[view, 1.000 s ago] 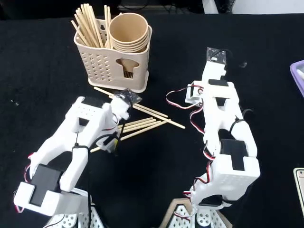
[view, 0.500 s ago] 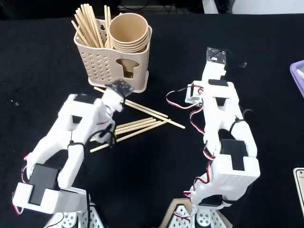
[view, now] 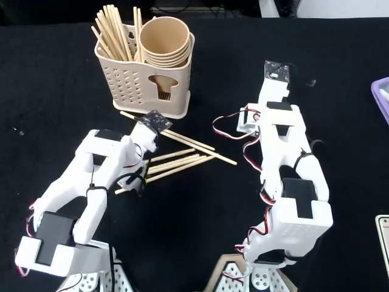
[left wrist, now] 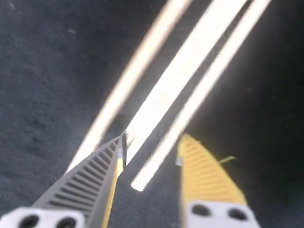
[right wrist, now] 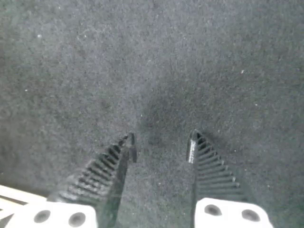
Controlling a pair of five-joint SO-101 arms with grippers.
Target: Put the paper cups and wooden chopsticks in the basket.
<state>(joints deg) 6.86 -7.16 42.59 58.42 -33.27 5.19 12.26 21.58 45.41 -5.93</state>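
A: Left wrist view: what's the left gripper [left wrist: 153,142] doing?
B: Its jaws are partly apart, straddling loose chopsticks [left wrist: 190,66] on the black cloth [left wrist: 38,71] near the basket [view: 143,85]. The right gripper [right wrist: 161,142] gapes over cloth.

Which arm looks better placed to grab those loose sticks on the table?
Left. The left gripper is open right over the loose chopsticks, one end between its jaws; the right gripper is open over bare black cloth.

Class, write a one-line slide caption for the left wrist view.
Open left gripper straddling a chopstick end on the black table.
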